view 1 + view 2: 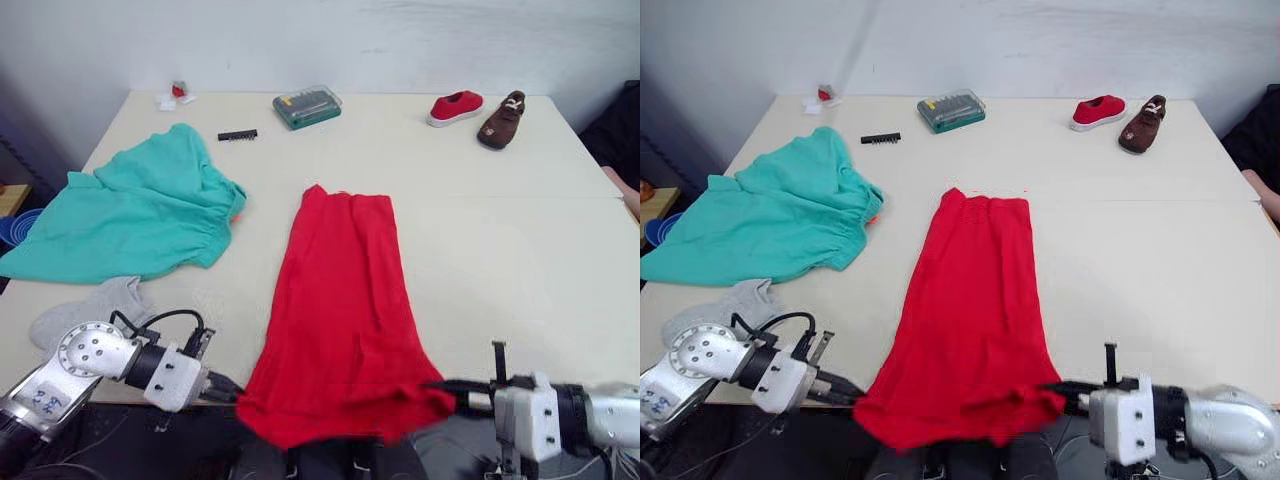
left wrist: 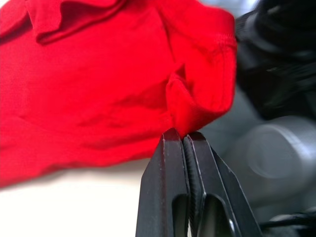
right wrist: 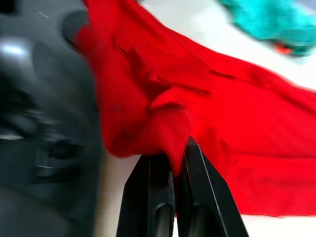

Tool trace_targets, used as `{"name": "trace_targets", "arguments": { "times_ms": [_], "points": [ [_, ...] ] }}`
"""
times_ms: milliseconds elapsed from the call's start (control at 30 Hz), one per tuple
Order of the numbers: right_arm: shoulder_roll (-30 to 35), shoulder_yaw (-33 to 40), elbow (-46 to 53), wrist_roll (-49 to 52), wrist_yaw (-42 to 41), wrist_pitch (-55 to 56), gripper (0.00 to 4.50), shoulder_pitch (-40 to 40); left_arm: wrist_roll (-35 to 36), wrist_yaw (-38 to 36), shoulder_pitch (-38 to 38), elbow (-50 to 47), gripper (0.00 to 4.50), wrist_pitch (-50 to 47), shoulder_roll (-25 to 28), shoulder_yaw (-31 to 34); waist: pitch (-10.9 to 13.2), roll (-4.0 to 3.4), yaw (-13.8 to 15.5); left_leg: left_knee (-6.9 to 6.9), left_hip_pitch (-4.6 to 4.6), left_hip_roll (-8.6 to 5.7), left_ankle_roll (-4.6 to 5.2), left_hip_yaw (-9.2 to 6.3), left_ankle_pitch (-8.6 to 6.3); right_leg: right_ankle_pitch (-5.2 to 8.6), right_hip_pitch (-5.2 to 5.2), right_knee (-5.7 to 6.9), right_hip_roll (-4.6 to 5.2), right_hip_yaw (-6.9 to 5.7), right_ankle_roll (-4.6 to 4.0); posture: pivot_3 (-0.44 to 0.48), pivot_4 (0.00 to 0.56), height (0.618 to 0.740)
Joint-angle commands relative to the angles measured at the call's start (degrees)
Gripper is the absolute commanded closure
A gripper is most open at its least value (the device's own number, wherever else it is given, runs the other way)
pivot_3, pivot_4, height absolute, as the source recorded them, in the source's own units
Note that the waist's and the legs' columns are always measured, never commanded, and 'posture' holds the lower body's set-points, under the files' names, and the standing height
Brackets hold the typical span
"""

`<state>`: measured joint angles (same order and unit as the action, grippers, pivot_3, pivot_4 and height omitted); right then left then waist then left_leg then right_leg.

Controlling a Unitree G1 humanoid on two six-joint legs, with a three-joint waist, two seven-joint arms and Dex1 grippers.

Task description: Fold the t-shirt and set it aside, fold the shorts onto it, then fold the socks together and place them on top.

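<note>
1. While the t-shirt (image 1: 343, 310) lies as a long narrow strip down the middle of the table (image 1: 520, 260), its near end hangs over the table's front edge, pinched at both corners.
2. At the near left corner the left gripper (image 1: 228, 391) has its fingers clenched on a small bunch of red cloth, as the left wrist view shows.
3. At the near right corner the right gripper (image 1: 447, 388) is likewise clamped on a fold of the fabric.
4. Its long axis runs from the robot straight away toward the far side of the table, with the far end, narrower, pointing at the back wall.
5. Since both held corners sit at the near end, the rest of the shirt lies ahead of the fingers; the fold likely calls for carrying that end forward along the axis, both arms equally placed.
6. Well to the left rest the shorts (image 1: 135, 212), with the socks (image 1: 95, 308) near the left arm.
</note>
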<state>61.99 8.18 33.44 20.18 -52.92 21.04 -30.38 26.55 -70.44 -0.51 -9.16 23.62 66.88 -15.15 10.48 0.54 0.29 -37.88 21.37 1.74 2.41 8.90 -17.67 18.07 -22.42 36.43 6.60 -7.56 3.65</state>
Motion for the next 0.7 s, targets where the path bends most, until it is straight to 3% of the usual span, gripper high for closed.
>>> {"name": "trace_targets", "arguments": {
  "times_ms": [33,167,333,500,700],
  "points": [
    [0.1,4.2,3.3,3.6,-4.2,-1.8,4.48,-2.6,3.2,-3.0,2.7,-4.6,4.50,-5.0,2.0,4.1,0.0,0.02,0.0,0.00,0.00,0.00,0.00,0.00,-0.28,-0.01,0.00,-0.01,0.00,0.01,-0.01,0.000,0.150,0.740],
    [-0.7,7.2,3.7,8.3,-5.9,-6.3,4.48,-2.0,6.5,-2.3,-2.3,-4.7,4.50,-14.4,-1.2,6.7,0.0,0.00,0.0,0.05,-0.02,0.02,-0.01,0.00,-0.31,0.01,-0.03,-0.02,0.00,0.01,-0.06,0.000,0.150,0.740],
    [0.1,9.7,1.1,21.5,-3.2,-21.1,4.48,8.4,11.3,2.2,-18.0,1.4,4.50,-32.0,-9.2,8.5,0.1,0.08,0.4,0.02,0.04,0.01,0.24,-0.01,-0.14,-0.01,-0.06,-0.01,0.00,0.01,-0.03,0.000,0.150,0.740],
    [-0.7,5.7,-8.7,32.3,3.9,-39.4,4.48,32.2,13.3,10.7,-34.8,15.2,4.50,-50.3,-19.3,10.6,0.2,0.27,0.2,-0.02,0.14,-0.01,0.01,-0.03,0.07,-0.02,-0.15,0.03,-0.02,-0.03,-0.02,0.000,0.150,0.740],
    [-10.2,-3.8,-25.9,25.7,10.0,-50.8,4.48,58.0,7.4,18.7,-45.0,29.2,4.50,-54.6,-29.3,12.5,0.4,0.57,-0.5,-0.16,0.29,-0.01,-0.06,-0.01,0.21,-0.02,-0.22,0.11,-0.09,-0.12,-0.01,0.000,0.150,0.740]
  ]
}}
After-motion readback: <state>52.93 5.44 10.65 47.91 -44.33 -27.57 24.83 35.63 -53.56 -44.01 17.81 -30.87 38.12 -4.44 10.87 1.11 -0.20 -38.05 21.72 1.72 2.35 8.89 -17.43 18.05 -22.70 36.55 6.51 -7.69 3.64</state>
